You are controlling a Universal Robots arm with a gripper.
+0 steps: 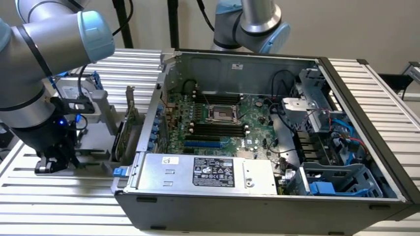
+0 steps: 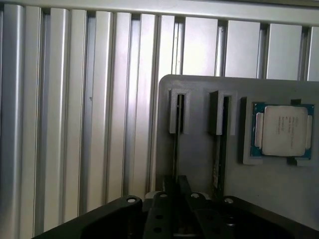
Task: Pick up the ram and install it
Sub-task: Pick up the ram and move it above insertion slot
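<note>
Two slim rams stand on edge in the slots of a grey holder (image 2: 199, 99). My gripper (image 2: 177, 188) is down over the holder, and its fingers sit close together on either side of one ram (image 2: 175, 149). The second ram (image 2: 219, 154) stands in the neighbouring slot, apart from the gripper. In the exterior view my gripper (image 1: 51, 166) hangs low over the holder (image 1: 88, 164), on the exterior view's left of the open computer case (image 1: 262, 196). The black memory slots (image 1: 217, 130) lie on the green motherboard (image 1: 256, 118) inside the case.
A square silver processor (image 2: 283, 130) rests in a recess of the holder beside the rams. A taller expansion card (image 1: 125, 128) stands between the holder and the case wall. A second arm (image 1: 253, 24) rises behind the case. The ribbed metal table (image 1: 66, 196) lies all around.
</note>
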